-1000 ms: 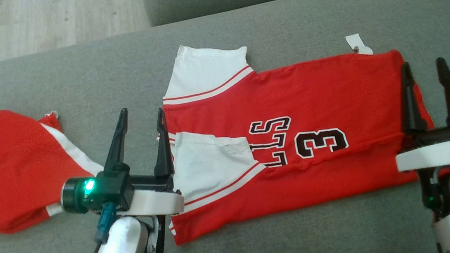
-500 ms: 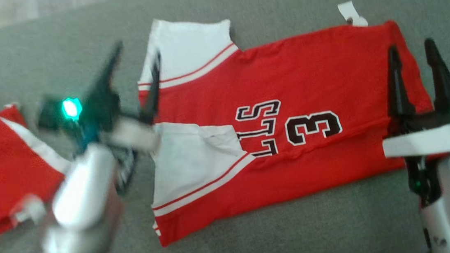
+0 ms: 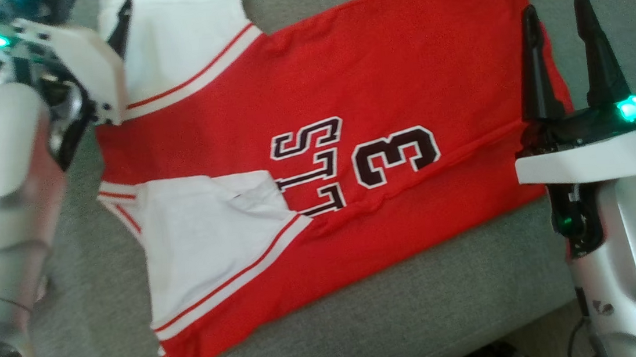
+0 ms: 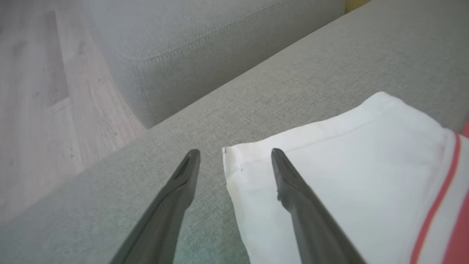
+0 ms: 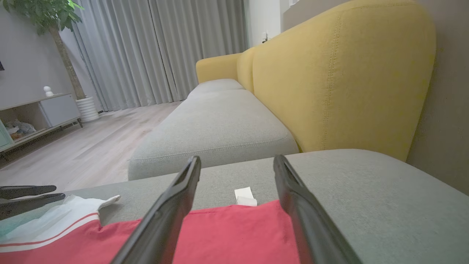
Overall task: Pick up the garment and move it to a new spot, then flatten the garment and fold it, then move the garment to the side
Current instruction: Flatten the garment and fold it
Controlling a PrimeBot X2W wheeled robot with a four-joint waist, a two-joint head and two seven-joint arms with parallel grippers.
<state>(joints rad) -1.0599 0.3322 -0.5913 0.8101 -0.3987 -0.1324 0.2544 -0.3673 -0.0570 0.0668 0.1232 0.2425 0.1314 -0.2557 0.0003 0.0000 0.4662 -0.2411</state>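
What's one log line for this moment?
jersey spread on sofa | left gripper jaws open at sleeve corner | right gripper jaws open over hem

I see a grey sofa cushion (image 3: 424,308) carrying a red and white shirt (image 3: 371,68), lying flat, its white tag (image 5: 244,196) resting on the cushion.

One red garment (image 3: 378,79), with two white sleeves, an upper sleeve (image 3: 181,34) and a lower sleeve (image 3: 201,242), and one white tag (image 5: 244,196). Two grippers, the left gripper (image 4: 234,154) and the right gripper (image 3: 555,4), each with two dark fingers (image 3: 597,58). One potted plant (image 5: 40,11)
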